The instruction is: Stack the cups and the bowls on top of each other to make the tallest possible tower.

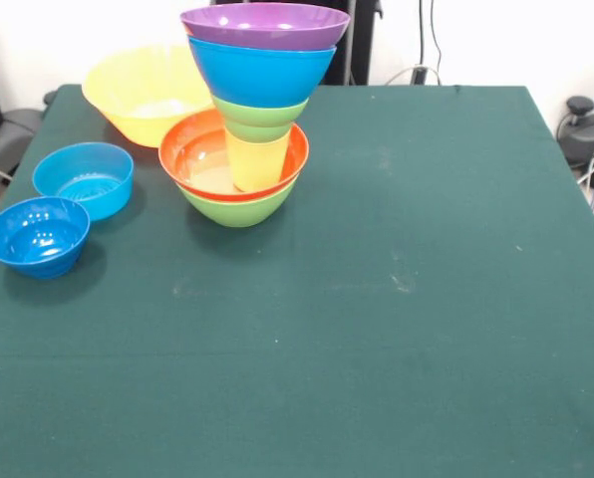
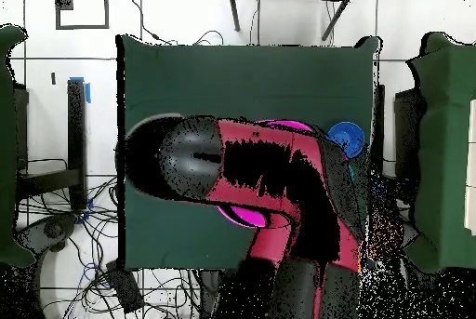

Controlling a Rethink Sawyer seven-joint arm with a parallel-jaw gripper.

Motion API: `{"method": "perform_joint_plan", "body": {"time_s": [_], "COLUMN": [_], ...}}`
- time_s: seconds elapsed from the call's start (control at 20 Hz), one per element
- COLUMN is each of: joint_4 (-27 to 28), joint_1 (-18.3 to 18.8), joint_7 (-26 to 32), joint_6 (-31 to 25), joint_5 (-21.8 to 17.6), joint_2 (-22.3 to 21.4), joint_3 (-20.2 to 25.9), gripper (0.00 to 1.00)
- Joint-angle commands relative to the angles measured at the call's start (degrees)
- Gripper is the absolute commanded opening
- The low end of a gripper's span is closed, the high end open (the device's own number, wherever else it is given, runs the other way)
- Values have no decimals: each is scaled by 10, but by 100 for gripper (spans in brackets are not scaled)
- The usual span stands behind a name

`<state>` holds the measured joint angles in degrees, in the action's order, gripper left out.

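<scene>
Table (image 1: 397,299): green cloth. Arm (image 2: 270,176) covers mid-table in the overhead view. The tool is hidden under it, so can't tell if spread or pinched, but it's well above table height.

Tower (image 1: 257,119) stands at the far side of the front view, bottom up: green bowl (image 1: 239,207), red-orange bowl (image 1: 192,154), yellow cup (image 1: 257,162), small green bowl (image 1: 265,115), blue bowl (image 1: 262,75), purple bowl (image 1: 265,25).

Loose pieces: big yellow-orange bowl (image 1: 143,90), light-blue bowl (image 1: 83,177), dark-blue bowl (image 1: 38,234).

Judgement: all light, stiff, glossy plastic, prob. slippery. Grip by the rim wall. The tower looks top-heavy, so a nudge could tip it.
</scene>
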<state>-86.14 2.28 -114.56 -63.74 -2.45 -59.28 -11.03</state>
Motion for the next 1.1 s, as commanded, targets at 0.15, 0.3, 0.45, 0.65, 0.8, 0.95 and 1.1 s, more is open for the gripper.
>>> {"method": "perform_joint_plan", "body": {"time_s": [0.15, 0.3, 0.45, 0.65, 0.8, 0.95, 1.1], "joint_4": [-143, -164, -188, -216, -232, -244, -257], "joint_1": [1, 1, 1, -4, -5, -6, -7], "joint_7": [51, 49, 46, 35, 28, 21, 17], "joint_6": [70, 83, 104, 123, 136, 149, 166], "joint_5": [-6, -7, -6, -5, -4, -7, -9], "joint_2": [-38, -47, -53, -64, -68, -70, -70], "joint_3": [41, 42, 45, 44, 46, 47, 48], "gripper": [0, 0, 0, 0, 0, 0, 0]}}
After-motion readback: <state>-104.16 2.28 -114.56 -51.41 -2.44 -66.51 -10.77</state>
